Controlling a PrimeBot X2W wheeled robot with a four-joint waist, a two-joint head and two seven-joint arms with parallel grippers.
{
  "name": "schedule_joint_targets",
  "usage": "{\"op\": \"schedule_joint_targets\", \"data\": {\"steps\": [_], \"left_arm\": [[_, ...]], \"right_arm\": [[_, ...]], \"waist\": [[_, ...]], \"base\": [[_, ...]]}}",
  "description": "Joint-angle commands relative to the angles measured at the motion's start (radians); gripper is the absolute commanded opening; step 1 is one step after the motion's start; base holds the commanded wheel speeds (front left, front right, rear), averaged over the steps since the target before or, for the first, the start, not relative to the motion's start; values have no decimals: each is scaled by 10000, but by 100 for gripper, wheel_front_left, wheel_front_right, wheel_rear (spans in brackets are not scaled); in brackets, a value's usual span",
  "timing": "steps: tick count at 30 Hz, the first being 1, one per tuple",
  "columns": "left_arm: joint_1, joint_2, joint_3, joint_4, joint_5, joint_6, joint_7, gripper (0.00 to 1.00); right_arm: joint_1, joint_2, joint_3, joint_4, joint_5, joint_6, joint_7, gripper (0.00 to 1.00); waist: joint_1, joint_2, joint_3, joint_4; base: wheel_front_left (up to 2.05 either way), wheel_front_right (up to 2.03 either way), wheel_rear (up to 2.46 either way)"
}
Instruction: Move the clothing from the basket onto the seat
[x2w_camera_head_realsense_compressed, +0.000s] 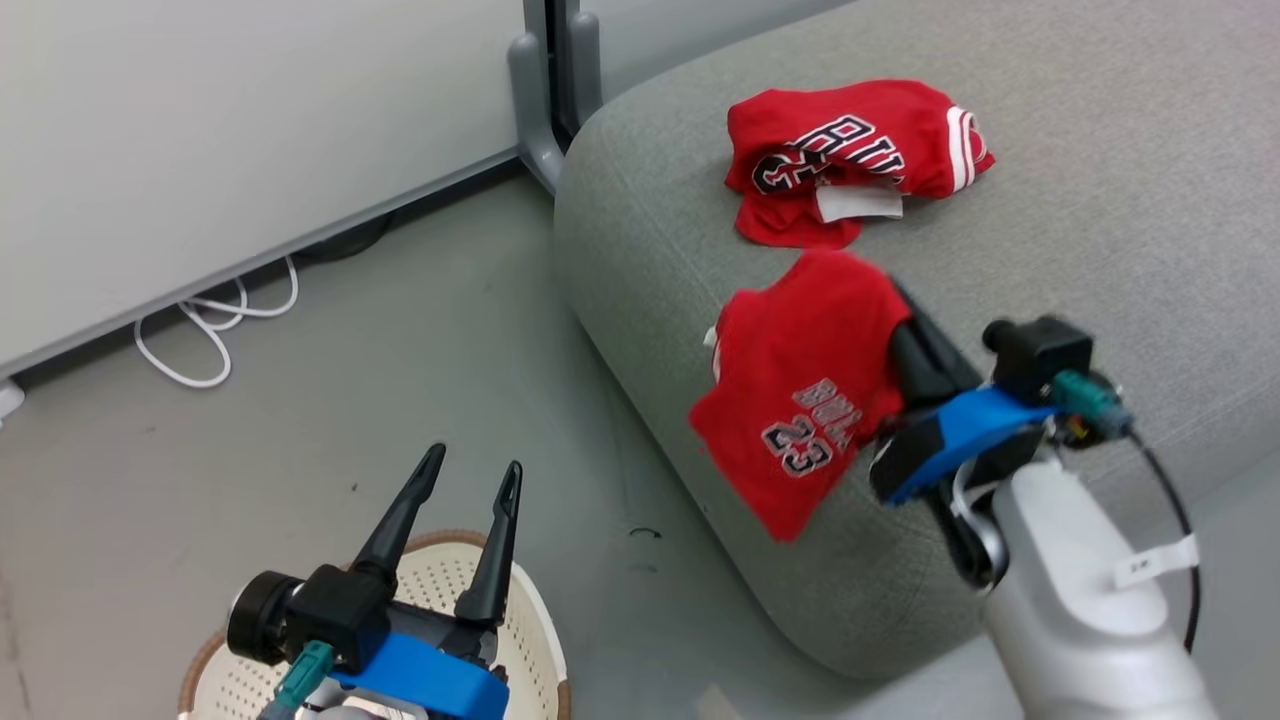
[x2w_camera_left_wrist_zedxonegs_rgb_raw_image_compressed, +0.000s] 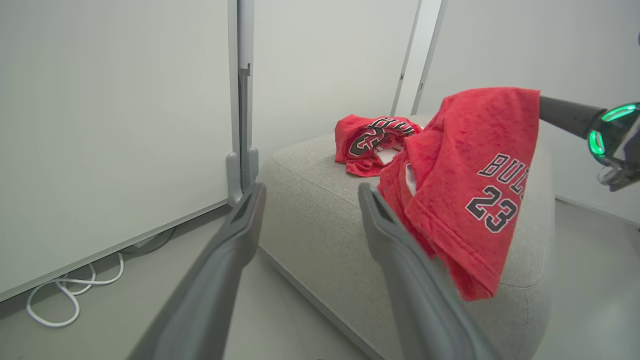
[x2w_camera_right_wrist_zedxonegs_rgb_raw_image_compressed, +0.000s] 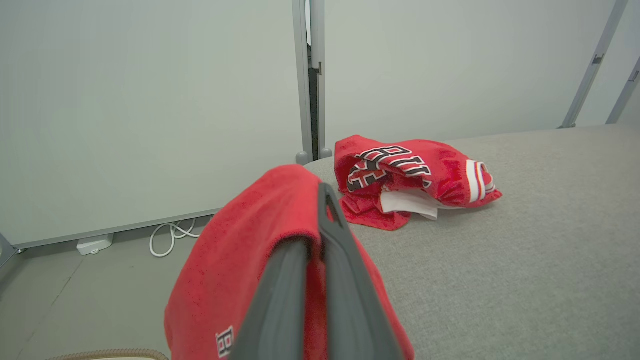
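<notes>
Red clothing (x2w_camera_head_realsense_compressed: 850, 150) with dark white-outlined lettering, grey seat (x2w_camera_head_realsense_compressed: 1100, 200), cream perforated basket (x2w_camera_head_realsense_compressed: 530, 630)

The large grey fabric seat cushion (x2w_camera_head_realsense_compressed: 1120, 180) lies open right of a crumpled red basketball garment (x2w_camera_head_realsense_compressed: 850, 140) near its far corner. A second red garment numbered 23 (x2w_camera_head_realsense_compressed: 790, 400) hangs over the near edge; a grey partition post (x2w_camera_head_realsense_compressed: 530, 110) stands beside that corner.
</notes>
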Motion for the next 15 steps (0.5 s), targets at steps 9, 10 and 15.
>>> {"op": "schedule_joint_targets", "data": {"steps": [9, 10, 15], "left_arm": [[-728, 509, -223, -400, 48, -13, -43, 100], [-833, 568, -255, -478, 38, -13, -43, 100], [-1261, 905, -361, -938, 150, -13, -44, 100]], "right_arm": [[-2074, -343, -1863, -740, -743, 5, 261, 0], [-2344, -499, -2040, -853, -835, 5, 385, 0], [-3693, -1323, -3122, -1406, -1028, 5, 1090, 0]], "waist": [[0, -1, 1439, 482], [0, -1, 1634, 548], [0, -1, 2632, 824]], "base": [[0, 0, 0], [0, 0, 0], [0, 0, 0]]}}
